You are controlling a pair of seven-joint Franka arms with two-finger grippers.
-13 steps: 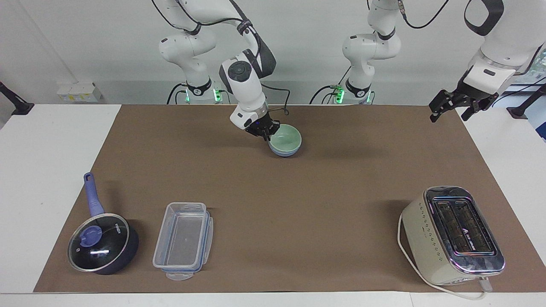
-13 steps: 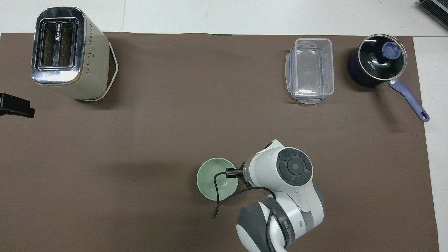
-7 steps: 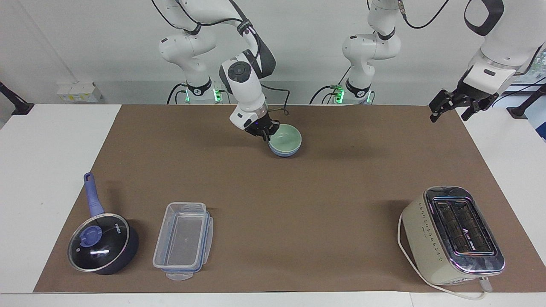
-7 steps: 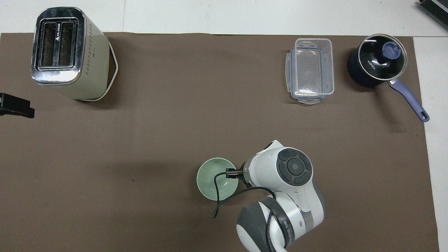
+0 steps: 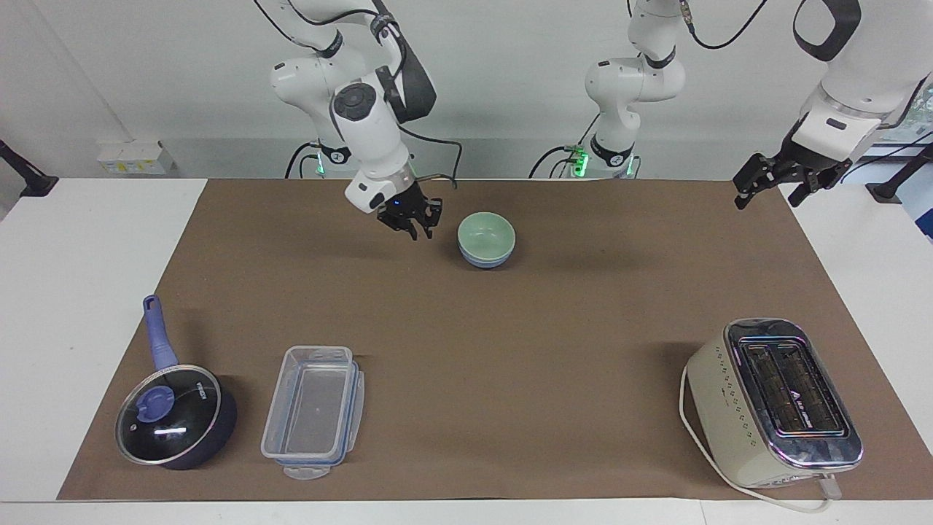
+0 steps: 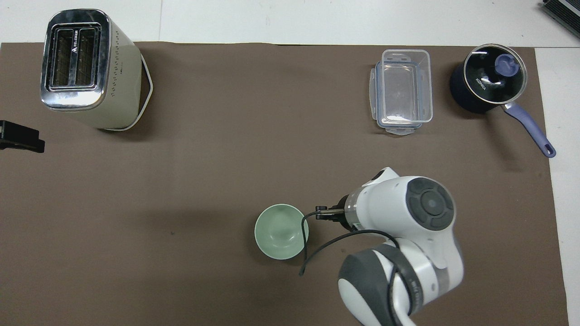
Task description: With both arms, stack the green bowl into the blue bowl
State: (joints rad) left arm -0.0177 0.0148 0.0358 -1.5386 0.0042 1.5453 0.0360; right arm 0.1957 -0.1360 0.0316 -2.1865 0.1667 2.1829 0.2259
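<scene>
The green bowl (image 5: 486,233) sits nested in the blue bowl (image 5: 487,260) on the brown mat, near the robots. In the overhead view only the green bowl (image 6: 281,231) shows; the blue bowl is hidden under it. My right gripper (image 5: 412,220) is open and empty, up in the air beside the bowls toward the right arm's end, clear of them. In the overhead view the right gripper (image 6: 327,213) is mostly hidden under its wrist. My left gripper (image 5: 771,188) is open and empty, waiting raised over the mat's edge at the left arm's end, and it also shows in the overhead view (image 6: 20,137).
A cream toaster (image 5: 776,401) stands far from the robots at the left arm's end. A clear plastic container (image 5: 313,412) and a dark lidded saucepan with a blue handle (image 5: 175,415) lie far from the robots at the right arm's end.
My right gripper has let go of the green bowl's rim, opened, and moved up and away toward the right arm's end. The bowls stay nested. The left arm has not moved.
</scene>
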